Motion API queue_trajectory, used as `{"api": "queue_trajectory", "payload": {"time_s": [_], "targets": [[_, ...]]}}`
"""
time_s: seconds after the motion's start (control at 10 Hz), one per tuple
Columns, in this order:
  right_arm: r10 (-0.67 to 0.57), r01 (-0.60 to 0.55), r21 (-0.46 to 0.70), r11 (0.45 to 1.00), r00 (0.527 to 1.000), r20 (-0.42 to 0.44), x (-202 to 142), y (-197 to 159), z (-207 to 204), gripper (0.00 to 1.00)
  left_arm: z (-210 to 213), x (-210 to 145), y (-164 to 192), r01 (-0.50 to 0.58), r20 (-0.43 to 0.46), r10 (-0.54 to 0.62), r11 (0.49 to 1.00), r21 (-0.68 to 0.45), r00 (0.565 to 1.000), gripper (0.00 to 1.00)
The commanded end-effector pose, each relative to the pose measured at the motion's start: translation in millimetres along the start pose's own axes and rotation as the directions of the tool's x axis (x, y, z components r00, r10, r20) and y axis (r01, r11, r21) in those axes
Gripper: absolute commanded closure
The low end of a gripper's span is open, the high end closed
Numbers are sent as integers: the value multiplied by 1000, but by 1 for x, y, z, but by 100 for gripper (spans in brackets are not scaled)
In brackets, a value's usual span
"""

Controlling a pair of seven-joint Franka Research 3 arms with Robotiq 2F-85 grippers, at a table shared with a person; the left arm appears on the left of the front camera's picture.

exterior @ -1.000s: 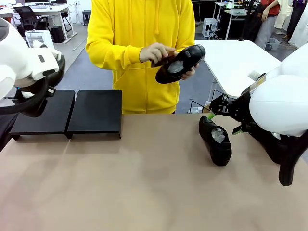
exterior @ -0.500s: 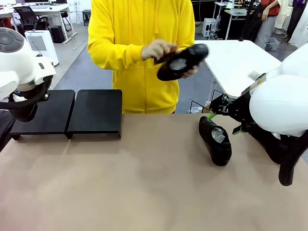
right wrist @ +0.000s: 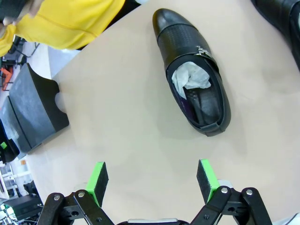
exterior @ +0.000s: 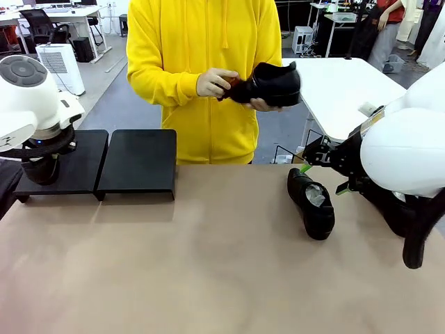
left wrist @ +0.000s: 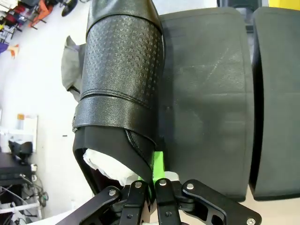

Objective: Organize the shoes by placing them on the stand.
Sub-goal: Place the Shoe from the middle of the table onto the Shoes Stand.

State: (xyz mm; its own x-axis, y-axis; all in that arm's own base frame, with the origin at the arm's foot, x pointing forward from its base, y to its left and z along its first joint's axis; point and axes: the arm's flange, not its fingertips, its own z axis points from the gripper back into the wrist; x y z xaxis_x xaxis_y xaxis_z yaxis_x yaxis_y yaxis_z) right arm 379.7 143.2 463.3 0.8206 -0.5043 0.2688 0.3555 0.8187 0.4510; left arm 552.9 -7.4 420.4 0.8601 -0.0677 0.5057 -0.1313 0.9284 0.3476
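My left gripper (left wrist: 151, 180) is shut on the rim of a black textured shoe (left wrist: 119, 84) stuffed with white paper, held over the left edge of the stand's left platform (left wrist: 206, 103). In the front view my left arm (exterior: 28, 104) hangs over that platform (exterior: 80, 163). A second shoe (exterior: 311, 203) lies on the table at the right, just beyond my open right gripper (right wrist: 152, 180); it shows with paper inside (right wrist: 180, 44). The person holds a third shoe (exterior: 271, 83) in both hands at chest height.
The stand's right platform (exterior: 139, 160) sits beside the left one. A small reddish-brown object (exterior: 233, 82) is in the person's hand against the shoe. Another black shoe (right wrist: 281, 14) lies at the right table edge. A white table (exterior: 341, 87) stands behind.
My left arm has swung and lowered over the left platform. The person has turned the held shoe from opening toward the camera to sideways. My right arm has not moved.
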Motion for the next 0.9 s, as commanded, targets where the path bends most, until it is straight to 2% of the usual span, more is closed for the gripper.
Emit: {"api": "queue_trajectory", "payload": {"time_s": [0.0,0.8], "targets": [[10,-10,-3,1000,1000,4,1,1,1,0,-4,2,2,-12,39,11,999,33,999,100],[10,-10,-3,1000,1000,4,1,1,1,0,-13,6,8,14,7,-14,999,40,1000,100]]}}
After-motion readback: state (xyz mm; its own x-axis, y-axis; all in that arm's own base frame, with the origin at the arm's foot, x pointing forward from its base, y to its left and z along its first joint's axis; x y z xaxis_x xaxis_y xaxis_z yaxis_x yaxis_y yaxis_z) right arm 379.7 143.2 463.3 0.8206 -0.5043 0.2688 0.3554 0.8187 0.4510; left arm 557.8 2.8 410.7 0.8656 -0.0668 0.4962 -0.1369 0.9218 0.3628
